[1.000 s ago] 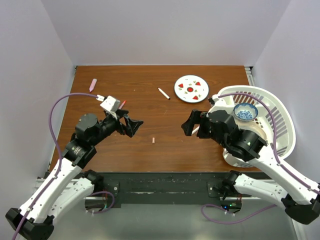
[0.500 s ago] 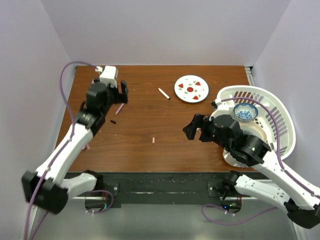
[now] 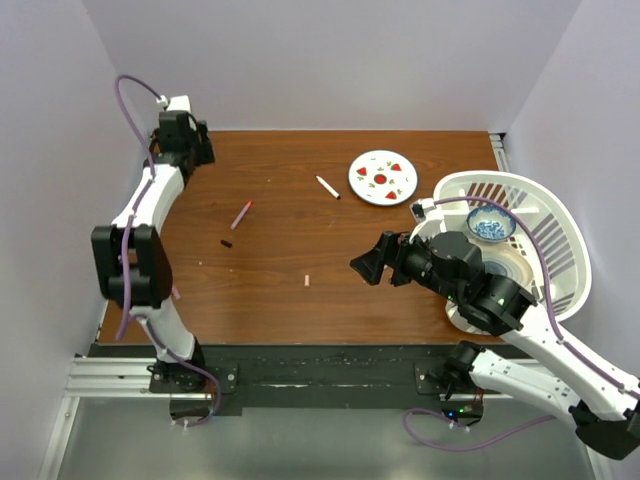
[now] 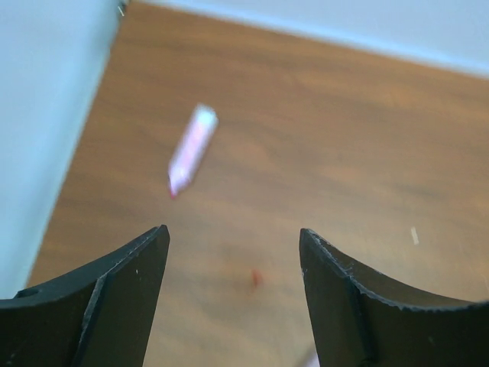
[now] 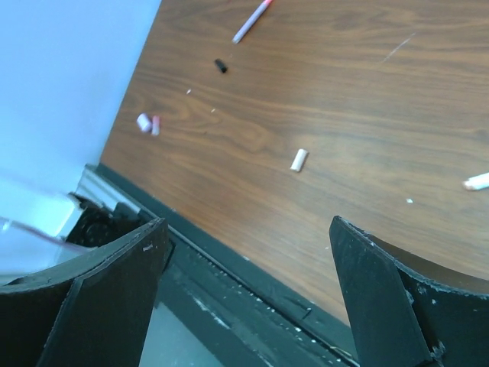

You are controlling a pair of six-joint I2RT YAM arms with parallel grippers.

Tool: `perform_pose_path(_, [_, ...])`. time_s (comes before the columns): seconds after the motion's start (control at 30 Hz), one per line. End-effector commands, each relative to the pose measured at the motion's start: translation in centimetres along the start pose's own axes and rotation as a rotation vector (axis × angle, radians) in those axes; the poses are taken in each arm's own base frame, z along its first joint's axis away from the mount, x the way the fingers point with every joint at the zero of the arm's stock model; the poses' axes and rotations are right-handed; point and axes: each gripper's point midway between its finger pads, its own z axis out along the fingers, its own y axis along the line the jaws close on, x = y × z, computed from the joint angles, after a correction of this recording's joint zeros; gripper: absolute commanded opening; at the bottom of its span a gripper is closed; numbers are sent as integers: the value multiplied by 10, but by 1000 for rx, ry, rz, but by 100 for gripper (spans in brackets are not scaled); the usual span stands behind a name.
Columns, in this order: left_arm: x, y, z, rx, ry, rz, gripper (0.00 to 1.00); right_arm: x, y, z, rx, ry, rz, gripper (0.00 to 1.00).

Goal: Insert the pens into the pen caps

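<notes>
Left gripper: jaws apart with nothing between them, reaching over the far left corner of the table
Right gripper: jaws spread wide and empty, hanging over the near middle of the table, pointing left
Pink marker: flat on the wood just ahead of the left gripper, close to the left wall, blurred in the left wrist view
Red-ended pen: thin, lying slantwise left of centre, well apart from both grippers
White pen: thin, lying at the far centre, just left of the plate
White cap: short tube lying alone at the near centre, left of the right gripper
Pale tubes: two short pieces side by side near the near left edge
Dark piece: tiny, just nearer than the red-ended pen
Basket: white, at the right edge, with a blue bowl in it
</notes>
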Motion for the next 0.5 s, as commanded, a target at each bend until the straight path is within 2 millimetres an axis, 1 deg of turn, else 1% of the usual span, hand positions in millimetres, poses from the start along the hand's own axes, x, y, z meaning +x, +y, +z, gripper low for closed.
perform_pose_path(0.0, [-32,7,44,46,-57,-9,74,-7,20,1,-106,-32,25,90])
perform_pose_path(0.03, [-25,4,60,72,-54,-4,74,-7,20,1,-105,-38,29,90])
perform_pose_path(0.07, [-24,11,68,76,-54,-14,74,-7,20,2,-109,-40,33,90])
perform_pose_path(0.1, [-32,10,72,97,-70,-29,75,-10,21,2,-115,-54,37,89])
perform_pose_path(0.13, [-22,11,86,100,-45,-37,75,-10,21,3,-117,-57,38,89])
perform_pose_path(0.17, [-21,19,93,91,-38,-46,75,-11,22,3,-120,-61,33,90])
perform_pose_path(0.2, [-37,20,97,93,-65,-47,74,-11,21,3,-115,-62,30,90])
perform_pose_path(0.23, [-20,25,112,81,-14,-41,74,-13,21,2,-111,-67,25,90])
perform_pose_path(0.27, [-19,29,118,67,-4,-37,73,-14,20,2,-106,-73,27,90])
perform_pose_path(0.3, [-30,31,121,56,-23,-25,73,-16,20,1,-106,-83,28,89])
perform_pose_path(0.33, [-14,33,133,50,12,-17,73,-17,21,0,-112,-93,29,89])
perform_pose_path(0.37, [-14,36,138,43,14,-13,72,-19,21,-1,-115,-105,31,89])
perform_pose_path(0.4, [-18,41,141,21,5,-12,72,-22,23,0,-124,-117,32,89])
perform_pose_path(0.43, [-6,43,150,18,29,-14,71,-21,23,-1,-128,-120,33,89])
perform_pose_path(0.47, [-6,49,154,8,28,-22,71,-23,24,-1,-132,-127,33,88])
